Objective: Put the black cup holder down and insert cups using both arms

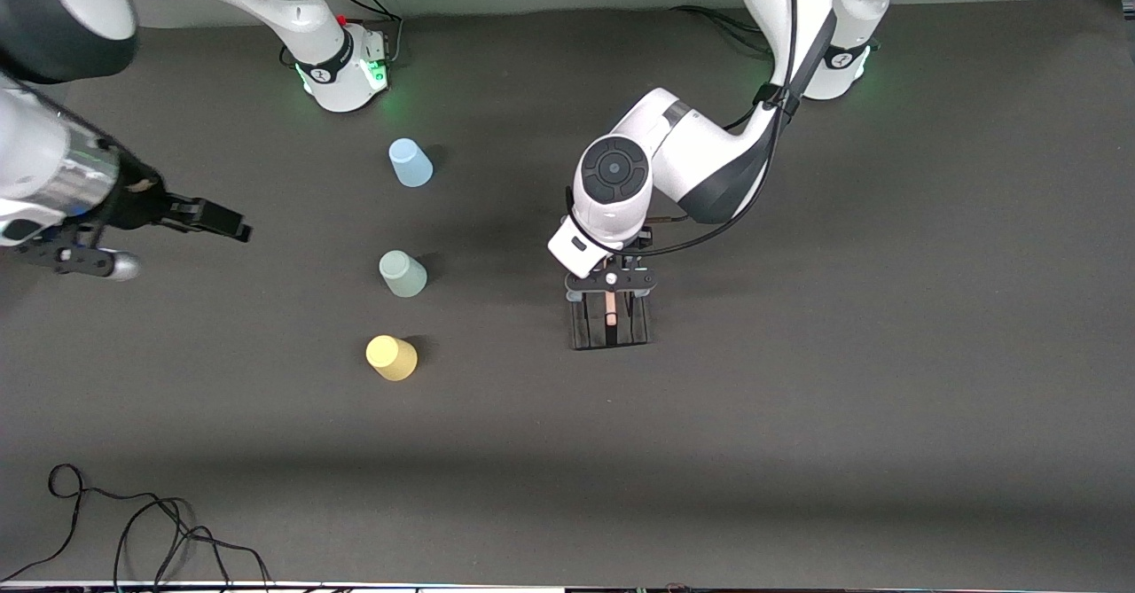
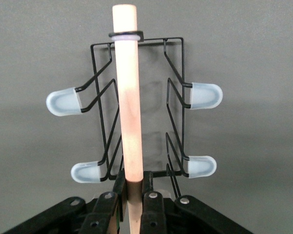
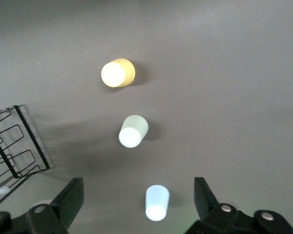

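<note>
My left gripper (image 1: 610,295) is shut on the light wooden rod (image 2: 127,97) of the black cup holder (image 1: 610,323), near the table's middle. The wire rack with pale-tipped pegs (image 2: 205,95) hangs under the rod; I cannot tell whether it touches the table. The light blue cup (image 1: 410,163), pale green cup (image 1: 403,274) and yellow cup (image 1: 391,357) stand apart in a row, narrow ends up, toward the right arm's end. My right gripper (image 1: 226,222) is open and empty, high over the table at that end; its wrist view shows the blue cup (image 3: 157,202) between its fingers, far below.
Loose black cables (image 1: 133,531) lie at the table's near edge toward the right arm's end. The arm bases (image 1: 341,70) stand at the table's edge farthest from the front camera. The holder's edge shows in the right wrist view (image 3: 17,141).
</note>
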### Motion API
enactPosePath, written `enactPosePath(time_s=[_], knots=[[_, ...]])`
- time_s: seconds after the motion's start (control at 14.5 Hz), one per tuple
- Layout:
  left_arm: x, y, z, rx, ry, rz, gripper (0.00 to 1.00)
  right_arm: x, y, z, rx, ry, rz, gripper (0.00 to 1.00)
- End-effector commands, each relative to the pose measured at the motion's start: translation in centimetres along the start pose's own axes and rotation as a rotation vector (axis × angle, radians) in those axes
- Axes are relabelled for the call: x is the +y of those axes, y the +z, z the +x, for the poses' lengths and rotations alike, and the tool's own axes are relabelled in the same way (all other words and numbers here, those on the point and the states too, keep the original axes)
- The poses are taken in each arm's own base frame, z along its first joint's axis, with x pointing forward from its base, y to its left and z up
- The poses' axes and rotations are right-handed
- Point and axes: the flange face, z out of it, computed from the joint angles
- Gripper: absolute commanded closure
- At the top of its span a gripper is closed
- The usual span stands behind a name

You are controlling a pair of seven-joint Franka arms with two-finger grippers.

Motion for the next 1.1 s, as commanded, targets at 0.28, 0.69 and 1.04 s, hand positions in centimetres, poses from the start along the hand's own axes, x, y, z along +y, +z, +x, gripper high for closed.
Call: enactPosePath(time_s=[0.28, 0.69, 1.04], knots=[[0.0, -1.0, 0.3, 0.037, -0.003, -0.020, 0.04, -4.6, 5.0, -2.6, 0.061, 0.037, -0.070, 0.00], [-8.0, -10.3, 4.1, 0.105, -0.028, -0.071, 0.02, -5.9, 12.1, -3.7, 0.111, 0.076, -0.040, 0.00], [-19.6, -16.1, 7.7, 0.149, -0.002, -0.034, 0.01, -5.7, 18.4, -5.7, 0.118, 0.057, -0.040, 0.00]])
